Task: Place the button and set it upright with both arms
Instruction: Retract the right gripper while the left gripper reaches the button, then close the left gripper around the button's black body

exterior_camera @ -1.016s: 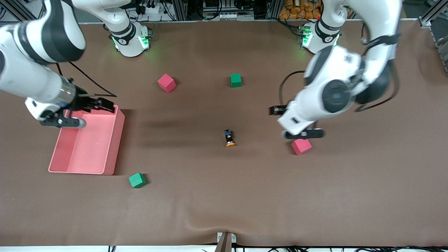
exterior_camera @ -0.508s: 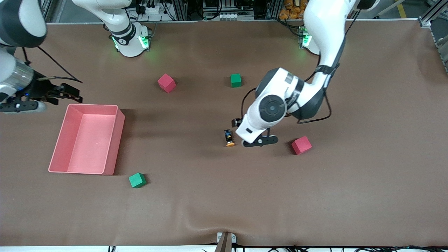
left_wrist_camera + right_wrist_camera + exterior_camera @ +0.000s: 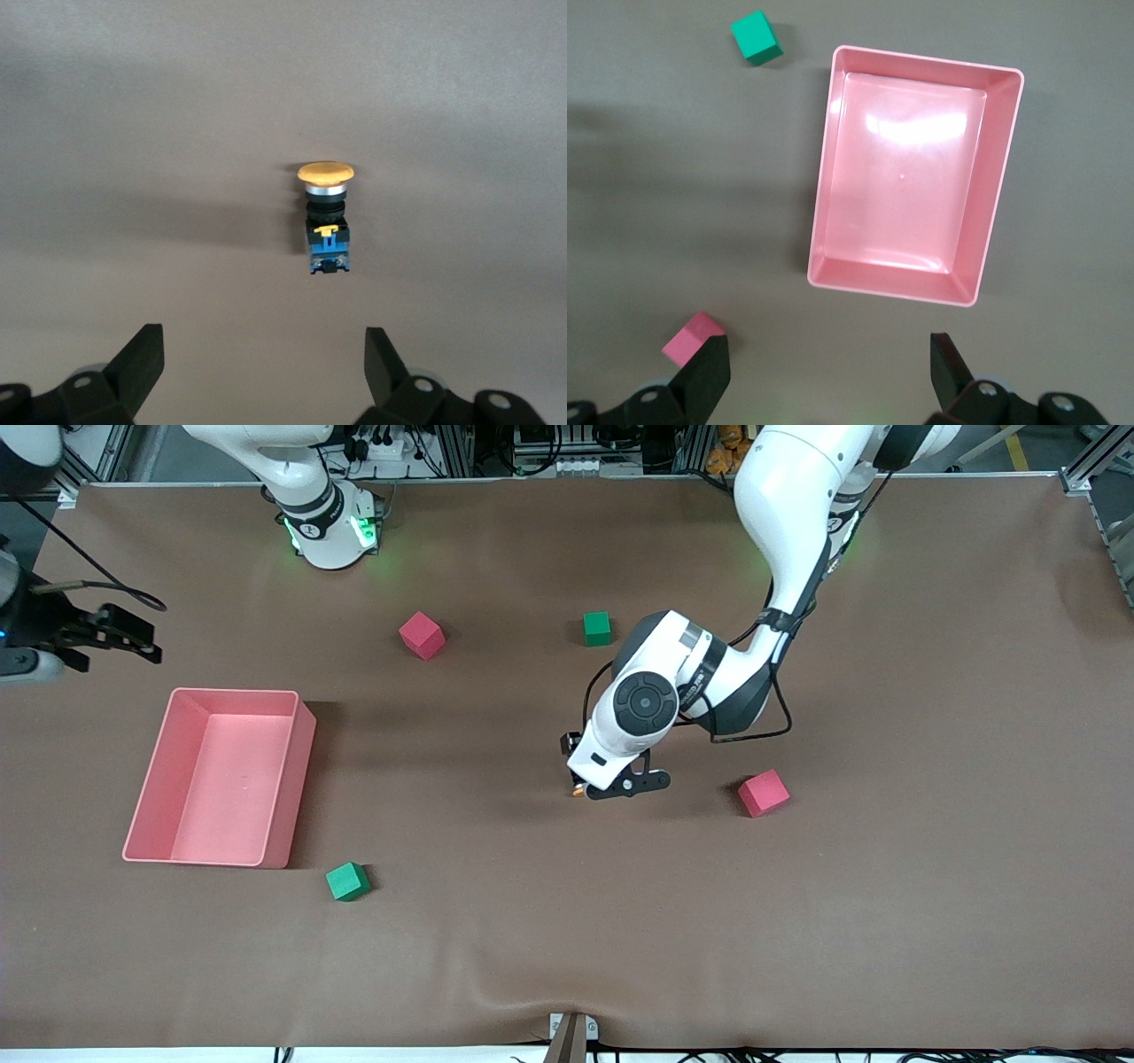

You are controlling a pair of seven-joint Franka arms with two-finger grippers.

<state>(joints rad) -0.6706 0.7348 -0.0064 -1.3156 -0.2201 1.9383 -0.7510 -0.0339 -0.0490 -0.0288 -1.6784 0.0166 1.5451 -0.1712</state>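
Note:
The button (image 3: 326,221) lies on its side on the brown mat, orange cap toward the front camera, black-and-blue body away from it. In the front view only a sliver of its orange cap (image 3: 578,791) shows under the left hand. My left gripper (image 3: 264,354) hangs over the button (image 3: 571,746), open, with nothing between its fingers. My right gripper (image 3: 142,638) is up over the mat at the right arm's end of the table, beside the pink tray (image 3: 301,726). It is open and empty (image 3: 831,359).
Two red cubes (image 3: 422,635) (image 3: 763,793) and two green cubes (image 3: 597,628) (image 3: 346,881) lie scattered on the mat. The right wrist view shows the pink tray (image 3: 824,204), empty, with a green cube (image 3: 756,37) and a red cube (image 3: 691,341) nearby.
The left arm swung from above the red cube across to above the button. The right arm drew back from over the tray toward the table's end. Both grippers stayed open.

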